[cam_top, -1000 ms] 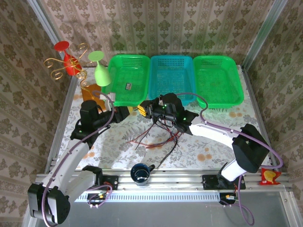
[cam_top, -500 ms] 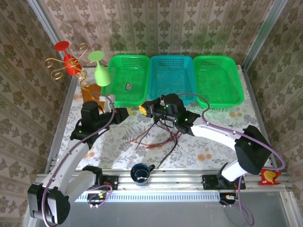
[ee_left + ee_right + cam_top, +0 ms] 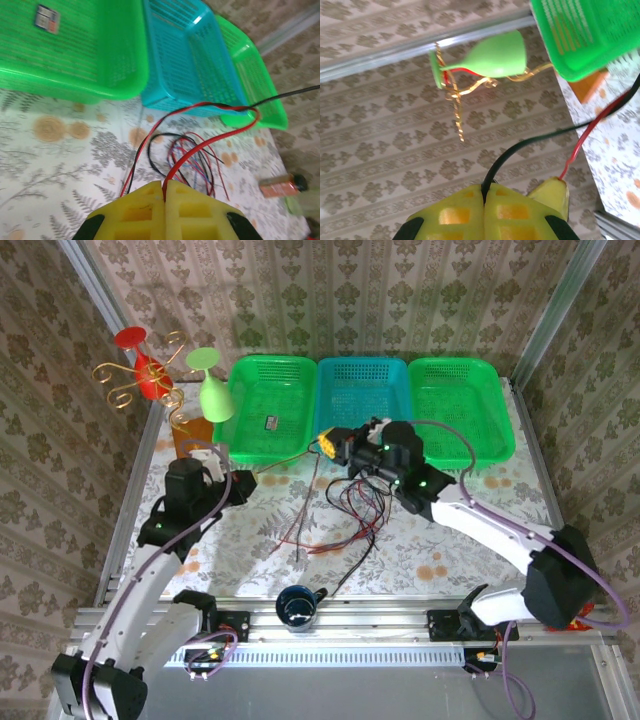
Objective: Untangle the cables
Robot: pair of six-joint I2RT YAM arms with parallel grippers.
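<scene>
Cables (image 3: 345, 518) were noted as a loose red-and-black tangle on the flowered tablecloth (image 3: 450, 540). The tangle lay near mid-table, just in front of the blue basket (image 3: 362, 390) and between the two arms. Some strands were seen rising from the heap toward the far side.

In the left wrist view, a red strand was found pinched in the left gripper (image 3: 164, 189), its yellow fingers (image 3: 132, 215) pressed together on it. From there the strand was carried up in an arc across the fronts of the baskets. The rest of the bundle was seen lying on the cloth beyond the fingers.

In the right wrist view, a black strand was found clamped in the right gripper (image 3: 484, 192), fingers likewise closed, with a red strand running beside it.

From above, the left gripper was placed left of the heap, before the left green basket (image 3: 270, 405). The right gripper was held higher, near the blue basket's front rim.

A right green basket (image 3: 460, 405) was recorded beside the blue one. A green glass (image 3: 212, 392) was hung on a gold wire stand (image 3: 120, 380) at the far left corner. A dark cup (image 3: 297, 606) was set at the near edge.
</scene>
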